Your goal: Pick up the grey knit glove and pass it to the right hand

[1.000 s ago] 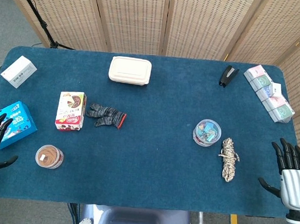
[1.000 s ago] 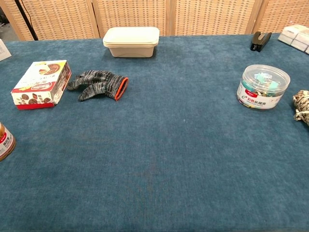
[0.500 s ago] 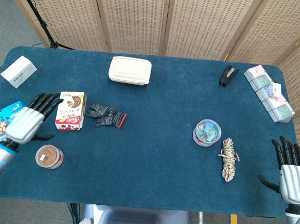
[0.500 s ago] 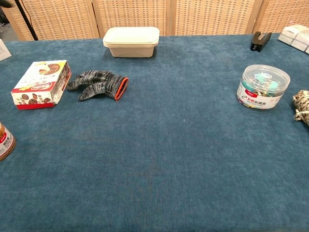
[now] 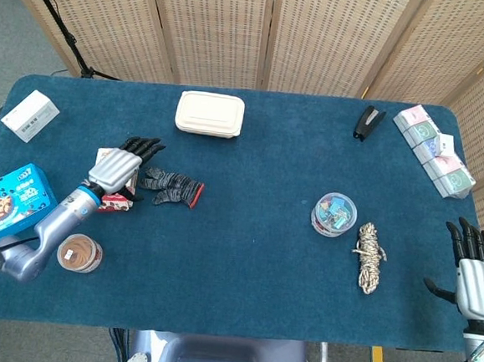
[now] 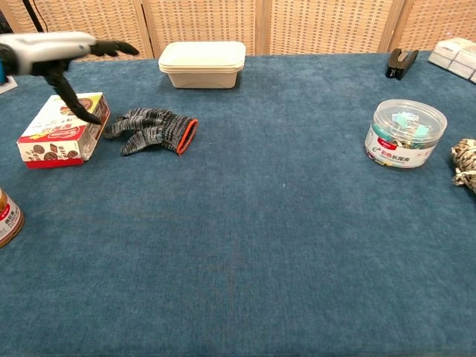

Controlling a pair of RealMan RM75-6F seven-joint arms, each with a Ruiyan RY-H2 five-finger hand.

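Swinging in from the bench's left edge, the left hand point(image 5: 117, 168) has crossed over the blue cookie box and now hovers above the red-and-white snack box point(image 5: 110, 189), its fingers point(image 5: 141, 146) spread and released, holding nothing, their tips reaching toward the far edge and just short of the glove; in the chest view the same hand point(image 6: 46, 50) hangs above the box with a thumb pointing down at the box's top corner. The grey knit glove point(image 5: 172, 187) lies flat on the blue bench point(image 5: 244, 265), untouched, just beside the snack box on its inner side, orange cuff turned toward the bench's middle, in the left half and nearer the far edge than the near one. The right hand point(image 5: 476, 279) waits at the bench's right edge near the front corner, fingers straight and apart, empty, well apart from the glove. This looks like the approach stage of the pick: nothing is grasped yet. The next move probably calls for the left hand to shift a little toward the bench's middle, clear of the snack box, come down over the glove's palm and close on the knit fabric, which is limp and may bunch or slip. A cream lidded container point(image 5: 209, 113) sits near the far edge beyond the glove, and a round tin point(image 5: 79, 253) rests toward the near-left corner.
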